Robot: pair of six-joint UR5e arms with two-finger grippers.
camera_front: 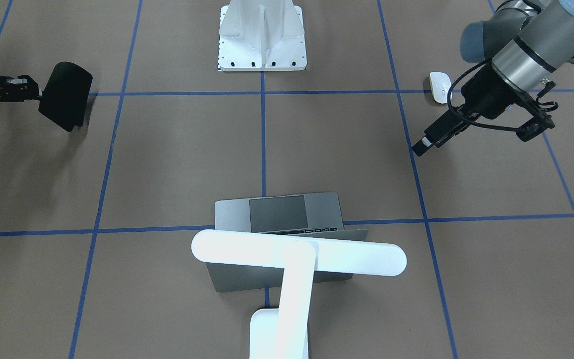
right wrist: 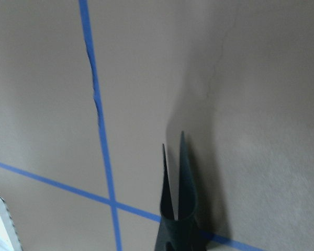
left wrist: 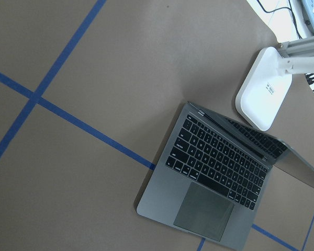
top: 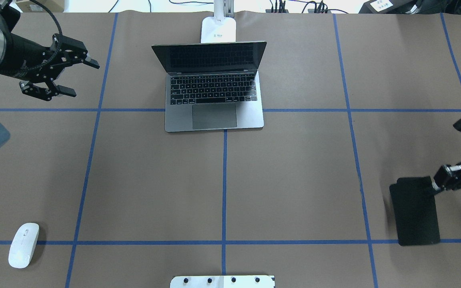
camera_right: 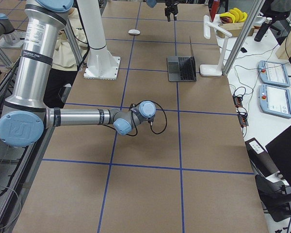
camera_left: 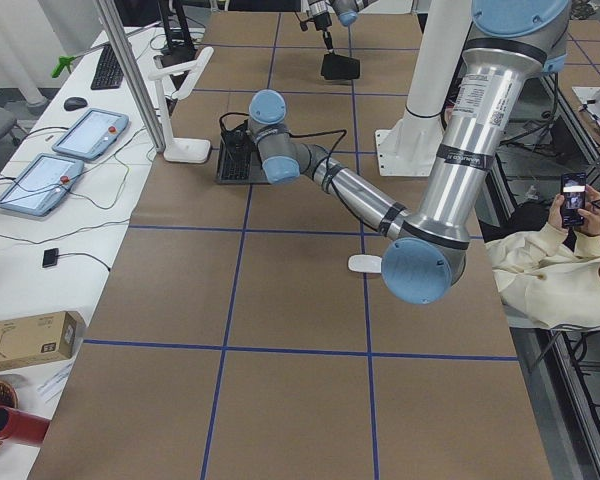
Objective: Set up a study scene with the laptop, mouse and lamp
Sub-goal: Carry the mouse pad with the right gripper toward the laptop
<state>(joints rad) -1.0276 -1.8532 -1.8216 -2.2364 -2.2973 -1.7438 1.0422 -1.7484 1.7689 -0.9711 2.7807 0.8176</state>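
The grey laptop (top: pixel 214 88) stands open at the far middle of the table, and also shows in the left wrist view (left wrist: pixel 225 172). The white lamp (camera_front: pixel 297 254) stands right behind it, its base (top: pixel 218 30) at the table's far edge. The white mouse (top: pixel 23 245) lies at the near left and also shows in the front-facing view (camera_front: pixel 439 87). My left gripper (top: pixel 83 79) is open and empty, held in the air left of the laptop. My right gripper (top: pixel 434 186) is shut on the edge of a black mat (top: pixel 414 210) and holds it tilted above the table at the right.
The white ribbed pedestal (camera_front: pixel 262 35) stands at the robot's side of the table, in the middle. Blue tape lines cross the brown table cover (top: pixel 294 180). Operator tablets and cables lie beyond the table's far edge.
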